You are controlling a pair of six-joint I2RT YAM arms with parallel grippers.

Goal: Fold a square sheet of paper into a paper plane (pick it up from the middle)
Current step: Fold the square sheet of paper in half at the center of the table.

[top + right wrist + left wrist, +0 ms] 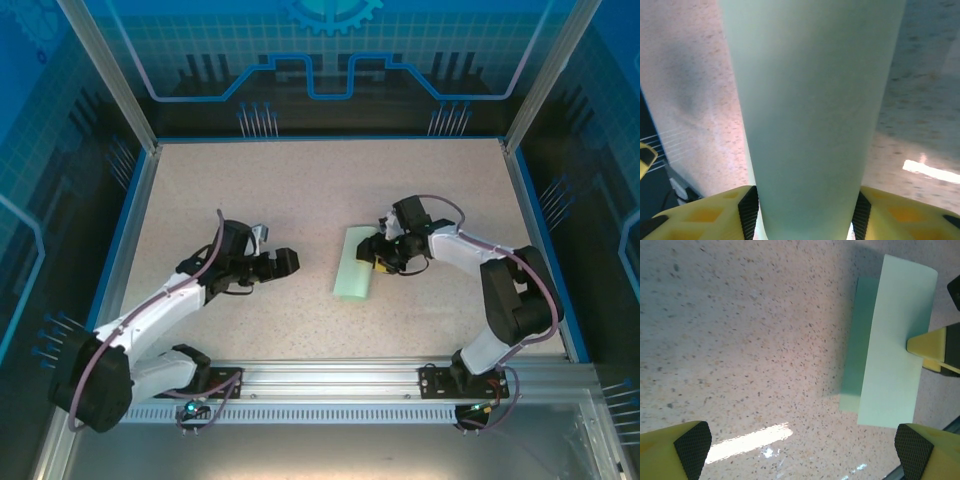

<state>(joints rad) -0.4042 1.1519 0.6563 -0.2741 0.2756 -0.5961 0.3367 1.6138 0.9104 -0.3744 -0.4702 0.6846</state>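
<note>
— Beige, speckled tabletop (300, 180), an arm at each side. Which one is closer to the work?
— The right arm (500, 275). The pale mint-green sheet of thin paper (354, 266), doubled over into a long strip, lies right of centre. That arm's wrist is bent down to the strip's right-hand edge, toward its far end.
— How does the strip run?
— Its long axis goes near to far, leaning only slightly. From the left arm (160, 300) it lies off to the right, apart, with bare tabletop between.
— And the jaws?
— The left jaws gape wide with nothing between them. The right jaws stand partway apart, the paper bowed up between the black pads (748, 208). Seen from the left wrist, one yellow fingertip (926, 342) sits on the strip's edge. Whether they pinch it or merely flank it, I cannot tell.
— So the next fold?
— My guess is it turns on that right edge. The right arm is placed for it; the left would have to reach across.
</note>
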